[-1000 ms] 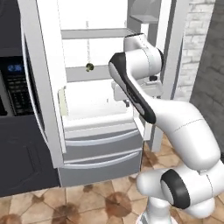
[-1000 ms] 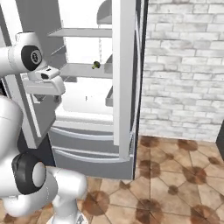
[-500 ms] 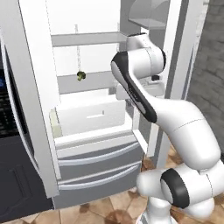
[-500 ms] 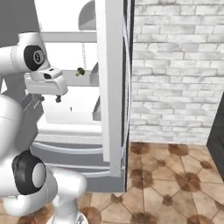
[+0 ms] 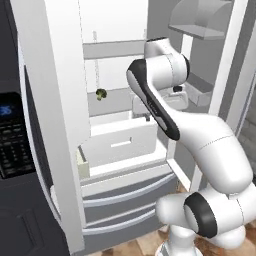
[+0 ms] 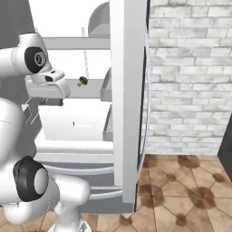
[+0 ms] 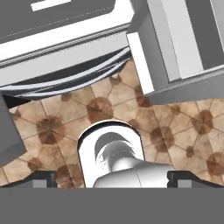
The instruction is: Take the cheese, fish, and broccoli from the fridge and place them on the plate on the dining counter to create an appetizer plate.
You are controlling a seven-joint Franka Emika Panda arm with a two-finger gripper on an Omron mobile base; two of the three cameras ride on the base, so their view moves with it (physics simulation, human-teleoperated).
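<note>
Left base view shows the fridge (image 5: pixel 65 125) with its doors swung wide, so the pale shelves and the white pull-out drawer (image 5: pixel 122 145) stand exposed for reaching in. On the middle shelf, toward its left end, sits the broccoli (image 5: pixel 101 93), small, dark green and alone. I cannot make out the cheese or the fish. To the right, the white arm is folded up in front of the open compartment, its hand by the right door bins (image 5: pixel 197 92). In the hand view the gripper (image 7: pixel 112 179) points down at the tiled floor, finger tips spread fully apart with nothing between them, which fits an arm readying to fetch the first food.
</note>
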